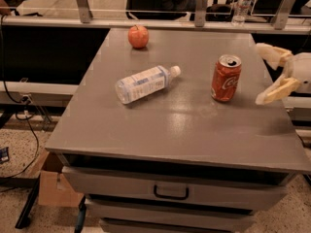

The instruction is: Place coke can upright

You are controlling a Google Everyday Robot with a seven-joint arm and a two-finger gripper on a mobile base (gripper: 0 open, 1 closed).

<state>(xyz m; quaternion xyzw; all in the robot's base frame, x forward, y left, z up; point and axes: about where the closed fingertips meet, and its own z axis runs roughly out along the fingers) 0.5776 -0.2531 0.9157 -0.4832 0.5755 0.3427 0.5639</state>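
The coke can, red with white script and a silver top, stands upright on the grey table top, right of the middle. My gripper is at the table's right edge, to the right of the can and apart from it. Its two pale fingers are spread wide and hold nothing.
A clear plastic water bottle lies on its side left of the can. A red apple sits near the far edge. A rail with posts runs behind the table. A drawer with a handle is below the front edge.
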